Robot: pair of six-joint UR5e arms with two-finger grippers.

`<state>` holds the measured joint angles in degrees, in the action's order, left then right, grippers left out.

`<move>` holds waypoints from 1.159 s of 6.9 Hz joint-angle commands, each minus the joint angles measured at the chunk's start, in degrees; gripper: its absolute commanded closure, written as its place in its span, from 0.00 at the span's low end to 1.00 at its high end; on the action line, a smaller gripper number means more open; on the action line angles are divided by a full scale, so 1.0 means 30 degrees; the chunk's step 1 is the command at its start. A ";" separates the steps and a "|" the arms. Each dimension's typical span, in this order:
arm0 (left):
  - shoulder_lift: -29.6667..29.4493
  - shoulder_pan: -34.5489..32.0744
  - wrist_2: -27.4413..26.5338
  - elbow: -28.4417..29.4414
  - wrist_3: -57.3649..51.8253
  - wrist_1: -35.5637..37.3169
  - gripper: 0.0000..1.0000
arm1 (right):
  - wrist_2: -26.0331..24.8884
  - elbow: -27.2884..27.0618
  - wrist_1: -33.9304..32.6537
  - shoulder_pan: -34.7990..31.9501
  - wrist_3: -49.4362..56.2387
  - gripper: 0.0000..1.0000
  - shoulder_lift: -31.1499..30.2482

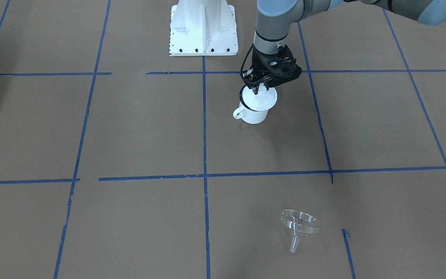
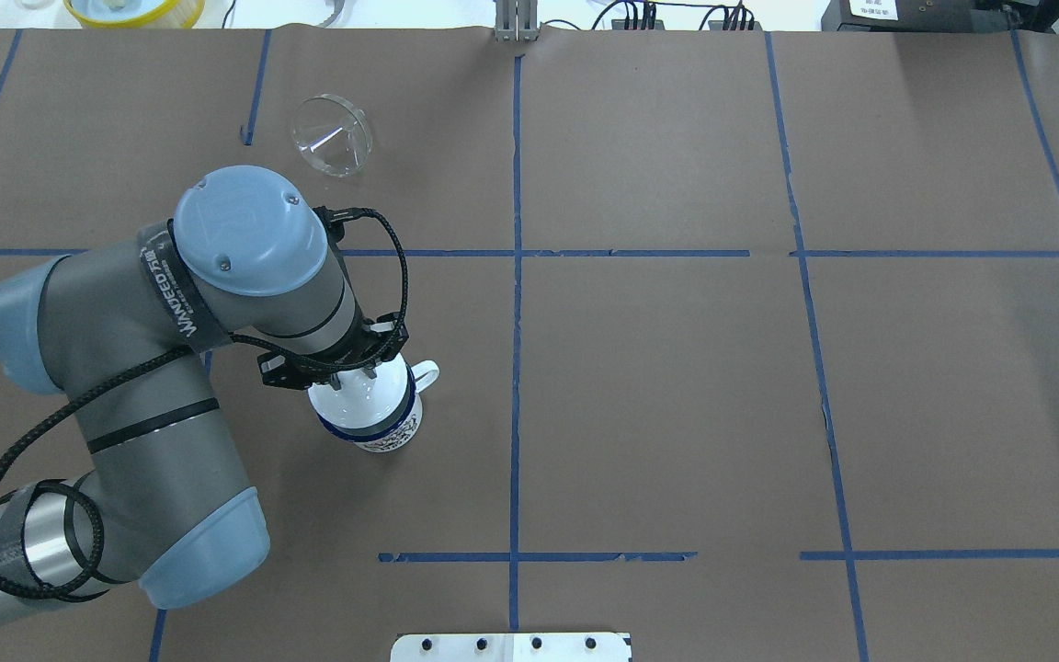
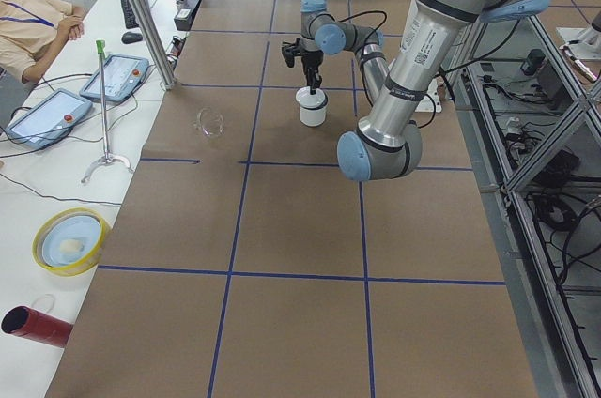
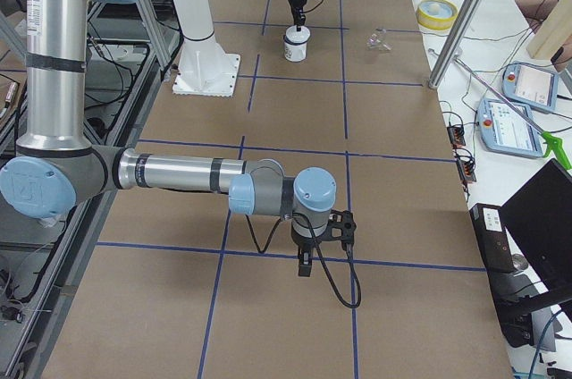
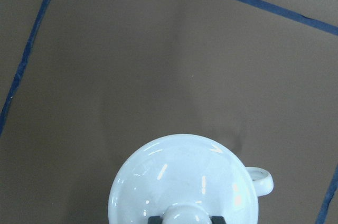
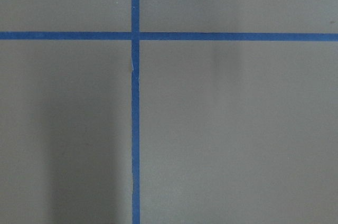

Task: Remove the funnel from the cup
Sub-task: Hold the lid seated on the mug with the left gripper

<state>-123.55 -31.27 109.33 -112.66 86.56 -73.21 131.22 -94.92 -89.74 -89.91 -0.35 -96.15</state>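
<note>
The cup (image 1: 254, 115) is a white mug with a dark blue rim, standing on the brown table with its loop handle (image 5: 261, 179) to one side. A white domed lid (image 1: 266, 99) sits on it, slightly tilted and offset. My left gripper (image 1: 260, 90) is shut on the lid's knob; in the left wrist view (image 5: 185, 218) its fingers flank the knob. The clear funnel (image 1: 298, 224) lies on its side on the table, far from the cup, and also shows in the overhead view (image 2: 332, 135). My right gripper (image 4: 304, 263) hangs above the table far away; I cannot tell whether it is open or shut.
The white robot base (image 1: 203, 29) stands behind the cup. A yellow bowl (image 3: 70, 240) and a red cylinder (image 3: 33, 323) lie off the table's side opposite the base. Blue tape lines (image 6: 135, 129) cross the brown table.
</note>
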 commanded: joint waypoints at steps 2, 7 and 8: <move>-0.0009 0.0110 0.0003 -0.0033 0.0035 0.0000 1.00 | 0.0000 -0.0001 0.0000 0.0000 0.0001 0.00 0.0000; 0.0020 0.0169 0.0032 -0.0092 0.0035 0.0000 1.00 | 0.0000 -0.0001 0.0000 0.0000 0.0001 0.00 0.0000; 0.0020 0.0169 0.0032 -0.0034 0.0035 0.0000 0.96 | 0.0000 -0.0001 0.0000 0.0000 0.0001 0.00 0.0000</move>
<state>-123.53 -30.77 109.42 -112.89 86.66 -73.21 131.22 -94.92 -89.74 -89.91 -0.35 -96.15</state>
